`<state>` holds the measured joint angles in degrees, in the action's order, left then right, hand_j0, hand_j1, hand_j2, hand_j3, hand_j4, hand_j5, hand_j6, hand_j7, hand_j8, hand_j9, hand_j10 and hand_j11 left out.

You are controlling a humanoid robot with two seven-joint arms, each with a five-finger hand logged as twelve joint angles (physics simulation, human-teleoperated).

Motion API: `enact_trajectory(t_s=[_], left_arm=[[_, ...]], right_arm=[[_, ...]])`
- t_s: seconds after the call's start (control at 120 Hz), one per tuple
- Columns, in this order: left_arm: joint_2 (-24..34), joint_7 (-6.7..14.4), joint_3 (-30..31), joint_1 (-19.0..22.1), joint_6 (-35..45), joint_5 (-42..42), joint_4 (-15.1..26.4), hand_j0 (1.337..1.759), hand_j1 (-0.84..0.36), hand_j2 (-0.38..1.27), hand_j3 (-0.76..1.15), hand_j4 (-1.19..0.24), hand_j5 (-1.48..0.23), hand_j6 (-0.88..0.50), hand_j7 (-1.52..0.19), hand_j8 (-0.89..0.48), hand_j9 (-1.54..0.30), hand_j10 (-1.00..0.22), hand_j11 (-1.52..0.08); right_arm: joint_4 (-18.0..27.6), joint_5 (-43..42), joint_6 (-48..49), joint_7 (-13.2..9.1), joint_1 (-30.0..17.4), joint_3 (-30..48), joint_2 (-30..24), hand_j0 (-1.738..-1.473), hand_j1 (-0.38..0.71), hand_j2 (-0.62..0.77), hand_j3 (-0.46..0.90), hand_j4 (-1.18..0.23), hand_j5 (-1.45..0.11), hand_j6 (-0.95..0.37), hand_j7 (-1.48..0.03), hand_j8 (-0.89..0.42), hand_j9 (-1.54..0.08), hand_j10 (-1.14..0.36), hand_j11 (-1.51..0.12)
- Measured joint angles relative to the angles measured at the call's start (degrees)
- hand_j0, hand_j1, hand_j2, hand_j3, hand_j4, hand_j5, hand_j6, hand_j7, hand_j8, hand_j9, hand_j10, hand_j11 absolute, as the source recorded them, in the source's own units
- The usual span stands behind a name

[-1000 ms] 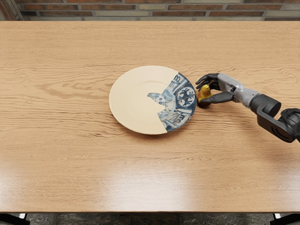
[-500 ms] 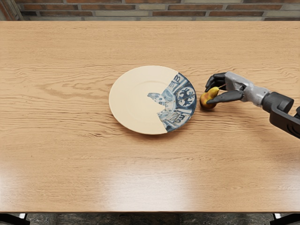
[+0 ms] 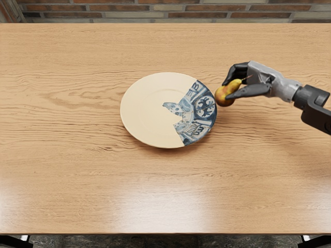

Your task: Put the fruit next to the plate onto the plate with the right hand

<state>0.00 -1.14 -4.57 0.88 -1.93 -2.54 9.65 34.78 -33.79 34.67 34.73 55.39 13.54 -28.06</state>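
Glossy wood table (image 3: 77, 170), glazed plate (image 3: 147, 108)

The robot's grey-and-black right hand (image 3: 253, 81), which a second ago gripped the small yellow-red pear (image 3: 226, 95) as it sat on the light wooden table (image 3: 77, 170), has raised the fruit off the surface, level with the blue-patterned rim of the round cream plate (image 3: 150, 108).

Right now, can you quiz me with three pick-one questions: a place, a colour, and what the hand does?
1. Where is the pear? A) beside the plate's right rim B) in the plate's middle C) left of the plate
2. What colour is the plate's pattern? A) red B) blue C) green
3. What is the right hand doing? A) resting open B) gripping the pear C) lifting the plate
Answers: A, it's just off the rim; B, blue on cream; B, fingers wrap it.
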Motion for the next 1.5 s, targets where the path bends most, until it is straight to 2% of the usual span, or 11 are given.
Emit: enact_trajectory(t_s=[0.267,0.675,1.283,1.417,1.5], left_arm=[[0.0,0.0,0.0,0.0,0.0,0.0,0.0,1.658,0.35,0.00,0.00,0.00,0.00,0.00,0.00,0.00,0.00,0.00,0.00],[0.0,0.0,0.0,0.0,0.0,0.0,0.0,1.658,0.35,0.00,0.00,0.00,0.00,0.00,0.00,0.00,0.00,0.00,0.00],[0.0,0.0,0.0,0.0,0.0,0.0,0.0,1.658,0.35,0.00,0.00,0.00,0.00,0.00,0.00,0.00,0.00,0.00,0.00],[0.0,0.0,0.0,0.0,0.0,0.0,0.0,1.658,0.35,0.00,0.00,0.00,0.00,0.00,0.00,0.00,0.00,0.00,0.00],[0.0,0.0,0.0,0.0,0.0,0.0,0.0,1.658,0.35,0.00,0.00,0.00,0.00,0.00,0.00,0.00,0.00,0.00,0.00]], right_arm=[[2.0,1.5,0.2,-1.3,2.0,0.0,1.1,-1.654,0.34,0.26,0.00,-0.77,-1.04,-0.66,-1.02,-0.44,-1.02,-0.37,-1.01],[2.3,3.2,0.2,-2.9,3.2,-0.1,7.6,-1.654,0.35,0.27,0.00,-0.78,-1.04,-0.65,-1.02,-0.43,-1.02,-0.36,-1.00],[1.7,2.8,-1.2,-3.2,2.7,-3.8,13.8,-1.653,0.34,0.26,0.00,-0.77,-1.03,-0.66,-1.01,-0.44,-1.02,-0.37,-1.00],[1.7,3.0,-1.4,-3.2,2.7,-4.2,14.0,-1.654,0.34,0.22,0.00,-0.73,-0.97,-0.66,-0.96,-0.46,-0.96,-0.39,-0.94],[1.7,3.2,-1.5,-3.2,2.8,-4.2,14.0,-1.655,0.28,0.13,0.00,-0.64,-0.84,-0.59,-0.83,-0.45,-0.83,-0.40,-0.82]])
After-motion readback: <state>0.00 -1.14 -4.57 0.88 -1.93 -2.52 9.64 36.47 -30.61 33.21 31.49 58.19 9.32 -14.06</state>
